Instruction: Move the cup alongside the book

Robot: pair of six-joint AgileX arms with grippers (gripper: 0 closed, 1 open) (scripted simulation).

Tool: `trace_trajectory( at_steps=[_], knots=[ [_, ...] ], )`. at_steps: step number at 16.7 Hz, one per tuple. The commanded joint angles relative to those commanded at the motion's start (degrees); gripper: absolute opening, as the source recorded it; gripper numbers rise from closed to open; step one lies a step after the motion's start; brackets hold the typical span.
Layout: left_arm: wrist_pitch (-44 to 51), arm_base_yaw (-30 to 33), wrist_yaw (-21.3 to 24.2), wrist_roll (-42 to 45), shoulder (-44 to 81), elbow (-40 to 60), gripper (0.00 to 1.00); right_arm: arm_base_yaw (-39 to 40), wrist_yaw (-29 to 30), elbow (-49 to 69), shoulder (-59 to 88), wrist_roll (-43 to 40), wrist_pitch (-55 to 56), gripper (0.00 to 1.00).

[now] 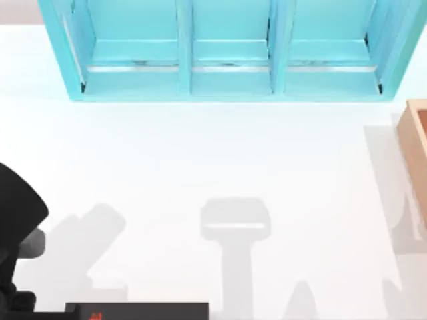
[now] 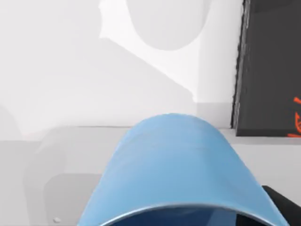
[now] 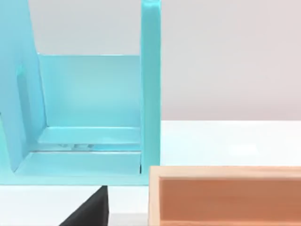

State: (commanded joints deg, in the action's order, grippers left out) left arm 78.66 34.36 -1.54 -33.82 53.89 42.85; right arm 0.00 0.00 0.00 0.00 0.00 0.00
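Observation:
The light blue cup [image 2: 174,169] is very close to the left wrist camera, rim toward the lens, just above the white table. My left gripper [image 1: 23,243] is at the table's left edge, shut on the cup. One dark finger [image 2: 284,205] shows beside the cup's wall. The book [image 1: 137,311], a flat black slab with a small red mark, lies at the table's front edge, right of the left arm. In the left wrist view the book [image 2: 268,66] lies a short gap beyond the cup. My right arm is parked off the table's right side.
A turquoise shelf unit [image 1: 227,60] with three bays spans the back of the table. A tan wooden box [image 1: 417,140] stands at the right edge, and in the right wrist view the box [image 3: 225,195] is in front of the shelf [image 3: 89,113].

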Motion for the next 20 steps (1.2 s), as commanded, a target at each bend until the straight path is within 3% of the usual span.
trace_trajectory(
  at_steps=[9, 14, 20],
  knots=[
    [-14.00, -4.09, 0.04, 4.17, -0.02, -13.75, 0.00, 0.00, 0.00, 0.00, 0.00, 0.00, 0.00, 1.00],
    [-14.95, -4.42, 0.03, 4.51, -0.03, -14.70, 0.00, 0.00, 0.00, 0.00, 0.00, 0.00, 0.00, 1.00],
    [-14.95, -4.42, 0.03, 4.51, -0.03, -14.70, 0.45, 0.00, 0.00, 0.00, 0.00, 0.00, 0.00, 1.00]
  ],
)
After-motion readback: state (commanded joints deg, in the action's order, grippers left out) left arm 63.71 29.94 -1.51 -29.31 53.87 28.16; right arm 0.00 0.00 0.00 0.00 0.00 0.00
